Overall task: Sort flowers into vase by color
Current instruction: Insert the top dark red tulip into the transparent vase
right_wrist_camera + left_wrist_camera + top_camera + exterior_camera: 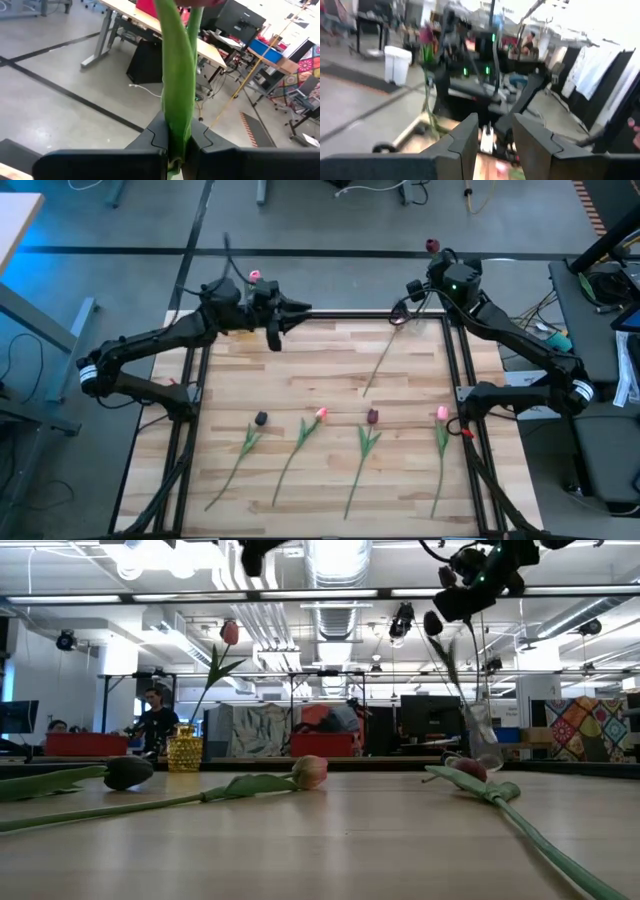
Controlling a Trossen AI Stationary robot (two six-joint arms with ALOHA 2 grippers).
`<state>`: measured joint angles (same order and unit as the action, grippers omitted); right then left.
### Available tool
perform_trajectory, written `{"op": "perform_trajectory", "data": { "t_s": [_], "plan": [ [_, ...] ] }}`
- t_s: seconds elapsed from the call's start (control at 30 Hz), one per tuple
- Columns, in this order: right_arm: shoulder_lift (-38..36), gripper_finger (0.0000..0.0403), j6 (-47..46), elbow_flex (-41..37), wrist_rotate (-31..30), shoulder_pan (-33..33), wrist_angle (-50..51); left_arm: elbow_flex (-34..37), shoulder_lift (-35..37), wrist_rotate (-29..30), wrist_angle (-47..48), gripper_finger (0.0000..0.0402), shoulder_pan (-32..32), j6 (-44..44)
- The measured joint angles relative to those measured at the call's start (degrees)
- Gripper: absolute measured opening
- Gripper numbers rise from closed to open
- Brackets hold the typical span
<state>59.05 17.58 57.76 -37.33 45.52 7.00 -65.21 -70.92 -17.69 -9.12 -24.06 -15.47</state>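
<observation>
The flowers lie in two groups. Four rest in a row on the near half of the wooden table (330, 360), each with its long axis running roughly near-to-far, head toward the far side and stem tip toward the near edge: a dark-headed tulip (260, 419) at the left, then a pink tulip (321, 414), a maroon tulip (372, 416) and another pink tulip (441, 413) at the right. A fifth, the held tulip (432, 246), is upright at the table's far right corner, its maroon head above the right gripper (433, 278), whose jaws are closed on its stem; the long stem slants down toward the table's middle.

The right wrist view shows what the high view cannot: the green stem and leaf (176, 95) pinched between the two dark fingers (200, 137). The low view (level with the tabletop) shows a yellow vase (184, 753) at the far left with one pink tulip standing in it, and a clear glass vase (482, 740) at the far right, below the held stem.

The left gripper (272, 340) hovers over the far left edge, its jaws partly apart and empty, as the left wrist view shows (492, 137).
</observation>
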Motion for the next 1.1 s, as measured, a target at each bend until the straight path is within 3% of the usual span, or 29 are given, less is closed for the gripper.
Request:
{"op": "perform_trajectory", "data": {
  "t_s": [0.47, 0.6, 0.83, 1.1],
  "plan": [
    [-0.1, 0.0013, -0.2, 4.5, 0.6, 0.0, 0.1, -1.5, 10.5, 0.8, 4.0, 0.0103, -2.3, 0.7],
    [-0.4, 0.0013, -6.1, 5.7, 6.6, 0.0, 2.4, -1.5, 11.4, 0.8, 6.8, 0.0095, -2.3, 1.5],
    [0.4, 0.0013, -29.1, 6.3, 24.5, -2.7, 7.4, -1.5, 12.0, 0.8, 9.0, 0.0078, -2.3, 1.9],
    [9.9, 0.0017, -38.7, 6.0, 30.6, -10.4, 8.6, -1.4, 12.3, 0.8, 10.2, 0.0077, -2.3, 3.2]
  ]
}}
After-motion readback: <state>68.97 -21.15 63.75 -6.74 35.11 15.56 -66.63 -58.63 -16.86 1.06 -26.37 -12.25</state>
